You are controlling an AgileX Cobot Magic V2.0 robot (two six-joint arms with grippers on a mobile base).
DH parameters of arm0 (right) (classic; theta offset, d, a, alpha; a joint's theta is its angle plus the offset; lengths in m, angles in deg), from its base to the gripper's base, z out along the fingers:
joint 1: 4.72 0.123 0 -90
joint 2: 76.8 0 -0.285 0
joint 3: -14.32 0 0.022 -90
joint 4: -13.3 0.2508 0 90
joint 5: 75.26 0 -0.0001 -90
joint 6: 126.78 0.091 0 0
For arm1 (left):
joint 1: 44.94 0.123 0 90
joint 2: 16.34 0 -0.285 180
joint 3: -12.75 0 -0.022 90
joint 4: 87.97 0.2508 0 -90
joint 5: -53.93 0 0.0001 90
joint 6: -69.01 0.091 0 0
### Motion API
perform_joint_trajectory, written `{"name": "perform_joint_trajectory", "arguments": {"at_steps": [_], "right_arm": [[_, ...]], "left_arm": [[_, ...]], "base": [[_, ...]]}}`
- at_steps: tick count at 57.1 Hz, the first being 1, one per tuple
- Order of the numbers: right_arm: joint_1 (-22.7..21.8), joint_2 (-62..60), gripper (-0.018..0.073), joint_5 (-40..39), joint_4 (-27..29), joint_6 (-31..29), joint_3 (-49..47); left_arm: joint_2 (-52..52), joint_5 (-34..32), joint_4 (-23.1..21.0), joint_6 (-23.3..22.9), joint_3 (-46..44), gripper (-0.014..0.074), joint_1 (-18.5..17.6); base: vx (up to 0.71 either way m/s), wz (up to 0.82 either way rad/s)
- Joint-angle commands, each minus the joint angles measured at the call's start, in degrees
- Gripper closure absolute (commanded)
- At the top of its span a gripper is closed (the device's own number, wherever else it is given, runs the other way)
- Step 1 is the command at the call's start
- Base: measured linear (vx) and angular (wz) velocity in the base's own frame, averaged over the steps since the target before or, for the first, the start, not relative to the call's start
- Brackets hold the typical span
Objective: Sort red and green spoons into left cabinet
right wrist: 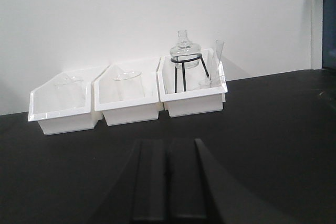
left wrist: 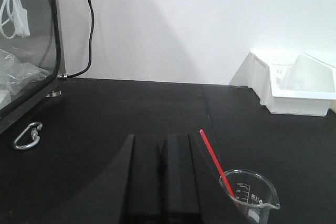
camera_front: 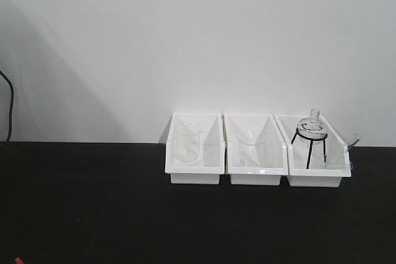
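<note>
The red spoon (left wrist: 212, 154) stands tilted in a clear glass beaker (left wrist: 251, 196) on the black table, with its slim handle leaning up to the left. My left gripper (left wrist: 160, 139) is shut and empty, just left of the handle and apart from it. A small red tip (camera_front: 18, 259) shows at the bottom left edge of the front view. My right gripper (right wrist: 168, 142) is shut and empty, low over the table facing the white bins. The green spoon is out of view. A dark-framed grey enclosure (left wrist: 26, 40) fills the left edge; I cannot tell whether it is the left cabinet.
Three white plastic bins (camera_front: 257, 171) stand in a row against the white wall. They hold beakers (camera_front: 186, 143) and a flask on a black tripod (camera_front: 311, 134). A metal carabiner (left wrist: 26, 136) lies near the enclosure. A black cable (left wrist: 89, 30) hangs down the wall.
</note>
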Motion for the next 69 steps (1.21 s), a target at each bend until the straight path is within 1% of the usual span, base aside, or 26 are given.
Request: {"name": "perform_joint_trajectory", "arguments": {"at_steps": [1, 56, 65, 69], "right_arm": [[-0.2, 1.0, 0.0562, -4.7, -0.1, -0.2, 0.3], [-0.2, 1.0, 0.0562, -4.7, -0.1, -0.2, 0.3], [-0.2, 1.0, 0.0562, -7.1, -0.1, -0.2, 0.3], [-0.2, 1.0, 0.0562, -9.1, -0.1, -0.2, 0.3]], "left_arm": [[1.1, -4.5, -0.3, -0.4, 1.0, 0.06, 0.0], [1.1, -5.2, -0.3, -0.4, 1.0, 0.06, 0.0], [1.1, -6.6, -0.3, -0.4, 1.0, 0.06, 0.0], [1.1, -8.6, -0.3, -0.4, 1.0, 0.06, 0.0]], "base": [[0.0, 0.0], [0.0, 0.0], [0.0, 0.0], [0.0, 0.0]]}}
